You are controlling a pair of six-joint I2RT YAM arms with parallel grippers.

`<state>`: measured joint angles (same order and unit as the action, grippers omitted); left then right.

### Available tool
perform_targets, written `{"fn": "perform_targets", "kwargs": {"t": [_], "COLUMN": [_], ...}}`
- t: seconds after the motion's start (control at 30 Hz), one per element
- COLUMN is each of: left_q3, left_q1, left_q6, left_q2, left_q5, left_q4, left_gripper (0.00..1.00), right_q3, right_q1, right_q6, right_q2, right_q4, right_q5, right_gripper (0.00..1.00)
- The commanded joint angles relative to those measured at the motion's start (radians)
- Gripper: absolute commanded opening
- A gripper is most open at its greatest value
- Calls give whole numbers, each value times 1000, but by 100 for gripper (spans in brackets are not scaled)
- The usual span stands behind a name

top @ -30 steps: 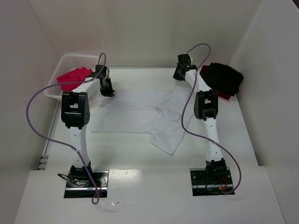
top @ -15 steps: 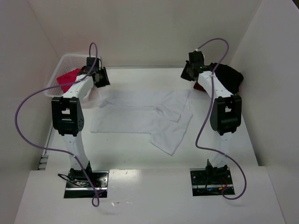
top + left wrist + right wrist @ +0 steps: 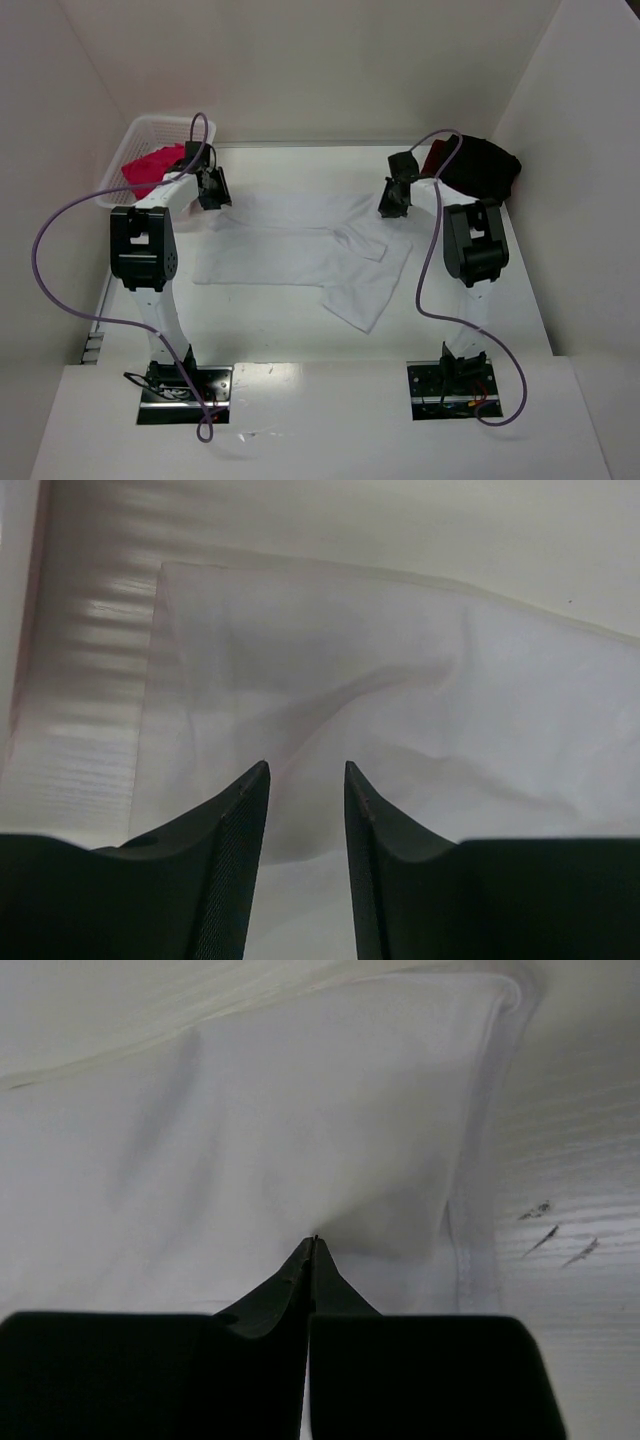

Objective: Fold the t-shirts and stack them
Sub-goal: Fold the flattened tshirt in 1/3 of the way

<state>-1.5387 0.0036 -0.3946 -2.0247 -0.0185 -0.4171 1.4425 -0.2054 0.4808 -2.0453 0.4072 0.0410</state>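
The white t-shirt (image 3: 300, 250) lies spread flat in the middle of the table. My left gripper (image 3: 212, 193) is over its far left corner, open, with white cloth (image 3: 330, 680) showing between and ahead of the fingers (image 3: 235, 850). My right gripper (image 3: 391, 205) is at its far right corner, and in the right wrist view it (image 3: 313, 1241) is shut with the cloth (image 3: 300, 1110) puckering up to its tips. The pink-magenta t-shirt (image 3: 152, 165) lies in the basket. The black t-shirt (image 3: 486, 168) lies at the back right, on the dark red one (image 3: 434, 155).
The white lattice basket (image 3: 150, 128) stands at the back left, just behind my left arm. White walls close in the table on the left, back and right. The shirt's hem edge (image 3: 470, 1240) runs beside my right gripper, with bare table to its right.
The left gripper rose a little near the white shirt's far left corner, and the right one came from the table's back edge onto the shirt's far right corner. The right arm moved toward the front of the table. The shirt lies about as before.
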Motion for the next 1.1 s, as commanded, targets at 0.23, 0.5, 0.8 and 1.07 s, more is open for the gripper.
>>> {"fn": "perform_targets", "kwargs": {"t": [0.23,0.5,0.8,1.07], "left_q3": [15,48,109,167], "left_q1": [13,32,32,32], "left_q6": [20,-35,-99,-110], "left_q2": [47,77,95,86], "left_q5": [9,132,123,55], "left_q4": [6,-52,-74,-34], "left_gripper": [49,55,53,53], "right_q3": [226,413,475,374], "right_q1": [-8,-8,-8,40], "right_q6": [-45,-36,-31,-22], "right_q2": [-219,-339,-329,-282], "right_q4": [61,150,163,144], "right_q5": [69,68,134,154], "right_gripper": [0,0,0,0]}}
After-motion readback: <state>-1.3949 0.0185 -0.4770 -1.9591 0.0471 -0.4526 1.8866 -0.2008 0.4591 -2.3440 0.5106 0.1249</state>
